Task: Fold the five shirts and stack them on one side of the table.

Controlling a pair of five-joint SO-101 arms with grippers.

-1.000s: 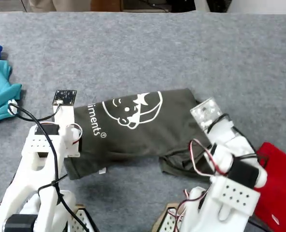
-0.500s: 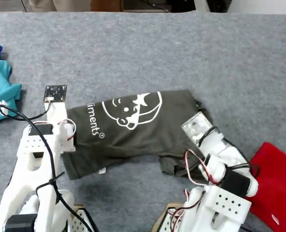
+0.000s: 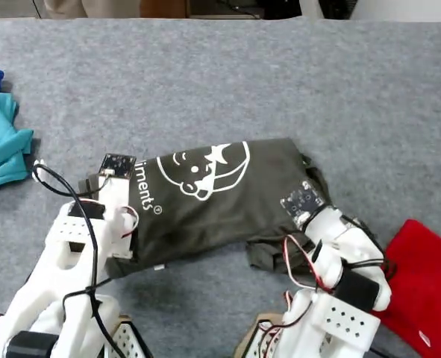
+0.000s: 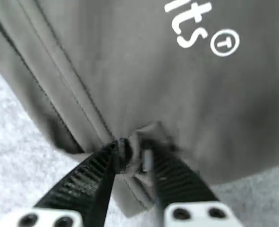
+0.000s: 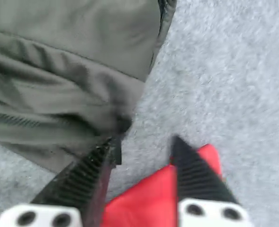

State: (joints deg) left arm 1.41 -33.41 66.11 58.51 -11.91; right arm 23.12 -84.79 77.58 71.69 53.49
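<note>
Left wrist view: left jaws pinch the shirt (image 4: 130, 80) hem, seemingly mid-fold. Next the right jaws, apart, should grip its edge.

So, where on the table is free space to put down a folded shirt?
Free: the wide far strip of table beyond the dark shirt, and the patch between it and the teal shirt. Crowded: the near edge, where the left pincer grips its edge and the open right pincer hangs by the red shirt.

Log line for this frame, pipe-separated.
left gripper: shut on grey shirt edge | right gripper: open, between grey shirt's edge and red shirt | teal shirt: crumpled, far left
</note>
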